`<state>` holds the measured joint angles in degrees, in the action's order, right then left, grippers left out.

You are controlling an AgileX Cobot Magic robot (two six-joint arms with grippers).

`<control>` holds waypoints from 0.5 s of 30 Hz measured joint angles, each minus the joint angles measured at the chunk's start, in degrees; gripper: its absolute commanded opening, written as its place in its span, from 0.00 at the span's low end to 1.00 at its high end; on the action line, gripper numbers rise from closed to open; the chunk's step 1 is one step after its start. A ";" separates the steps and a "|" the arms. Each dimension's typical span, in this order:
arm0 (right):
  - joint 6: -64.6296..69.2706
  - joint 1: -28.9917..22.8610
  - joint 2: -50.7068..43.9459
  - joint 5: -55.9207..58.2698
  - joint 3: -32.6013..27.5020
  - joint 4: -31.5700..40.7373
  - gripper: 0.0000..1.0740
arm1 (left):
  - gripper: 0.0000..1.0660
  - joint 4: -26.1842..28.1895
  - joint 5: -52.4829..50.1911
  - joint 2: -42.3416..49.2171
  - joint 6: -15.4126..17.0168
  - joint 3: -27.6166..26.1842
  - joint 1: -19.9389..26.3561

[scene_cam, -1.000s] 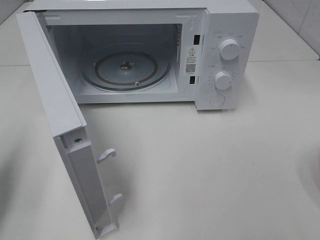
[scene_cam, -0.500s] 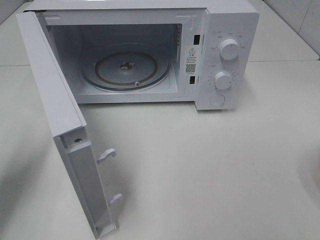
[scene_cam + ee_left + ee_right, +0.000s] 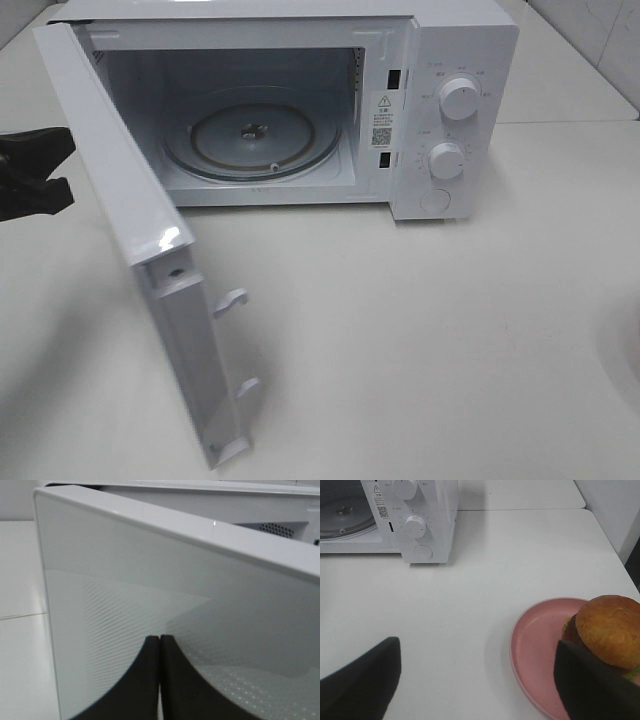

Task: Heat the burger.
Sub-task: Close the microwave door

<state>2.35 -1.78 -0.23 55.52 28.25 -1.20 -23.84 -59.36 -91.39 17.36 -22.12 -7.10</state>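
Right now the burger on its pink plate sits at about two o'clock from my right gripper, jaws spread wide and empty, while my left gripper, pinched shut, faces the microwave door.

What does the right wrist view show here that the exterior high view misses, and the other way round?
Only the right wrist view: the burger sitting on the pink plate, with the right tool open and empty short of them.

Only the exterior high view: the open microwave door with its latch hooks, and the left tool behind the door.

Both: the microwave front with its two knobs and round button, part of the glass turntable, and the white table.
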 measured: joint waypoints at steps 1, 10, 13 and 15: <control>0.00 0.00 0.00 0.00 0.00 0.00 0.69 | 0.00 0.40 0.00 -0.80 0.00 -0.80 -0.57; 0.00 0.00 0.00 0.00 0.00 0.00 0.69 | 0.00 -1.66 -0.23 -6.93 0.00 -7.56 -4.93; 0.00 0.00 0.00 0.00 0.00 0.00 0.69 | 0.00 -1.55 -0.23 -7.73 0.00 -8.59 -5.50; 0.00 0.00 0.00 0.00 0.00 0.00 0.69 | 0.00 -1.55 -0.23 -9.17 0.00 -10.43 -7.16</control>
<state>2.35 -1.78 -0.23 55.52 28.25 -1.20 -25.38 -59.59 -100.55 17.36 -32.54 -14.27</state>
